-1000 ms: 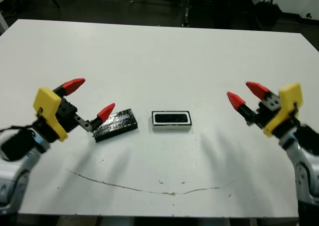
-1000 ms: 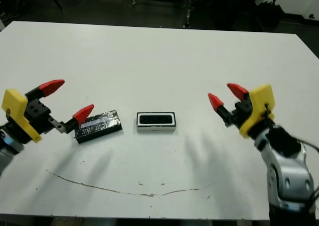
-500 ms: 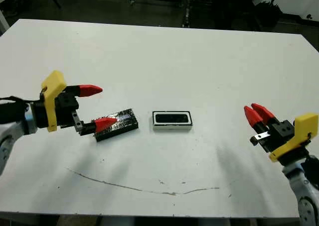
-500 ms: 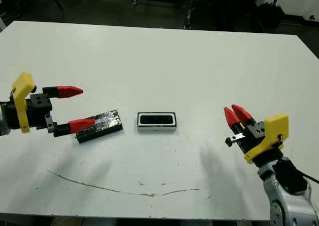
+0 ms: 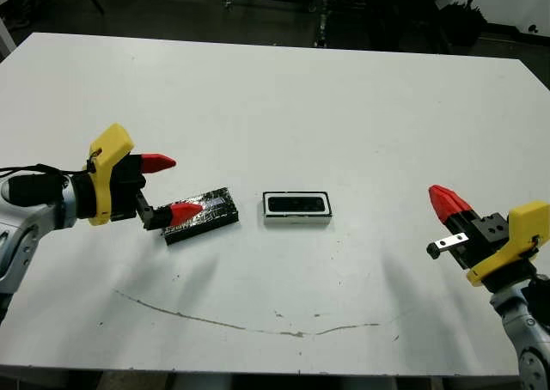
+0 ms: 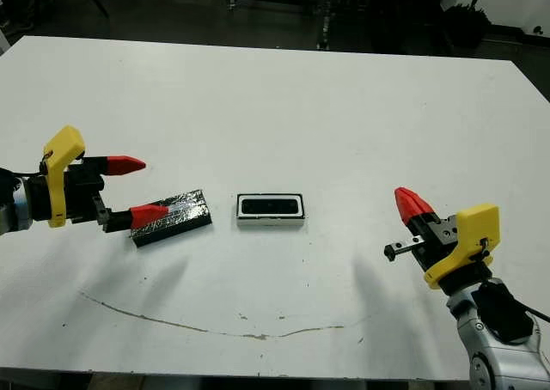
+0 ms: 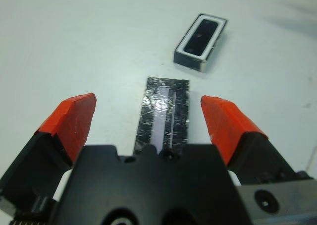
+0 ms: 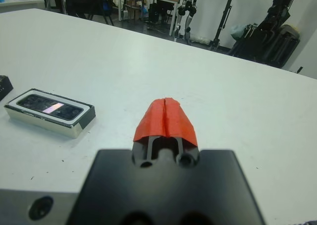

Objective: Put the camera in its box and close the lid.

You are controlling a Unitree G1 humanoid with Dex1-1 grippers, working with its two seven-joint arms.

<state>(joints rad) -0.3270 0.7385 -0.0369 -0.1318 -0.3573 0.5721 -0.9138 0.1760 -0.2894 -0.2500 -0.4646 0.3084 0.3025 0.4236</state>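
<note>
Small flat black camera bar (image 5: pixel 296 204) is sitting inside the shallow white black-rimmed box tray (image 5: pixel 296 219) at table centre. Glossy wrinkled black lid slab (image 5: pixel 204 214) is lying just left of it, uncovered. Left gripper (image 5: pixel 166 186) is hovering spread wide at the lid's left end. Right gripper (image 5: pixel 448 202) is waiting well right, fingers pressed together, empty. A thin brown scratch line (image 5: pixel 249 325) is crossing the white table (image 5: pixel 284 98) near edge; nothing is blocking the box.

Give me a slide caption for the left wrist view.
Open left gripper lined up over the lid, box with camera inside beyond.
</note>
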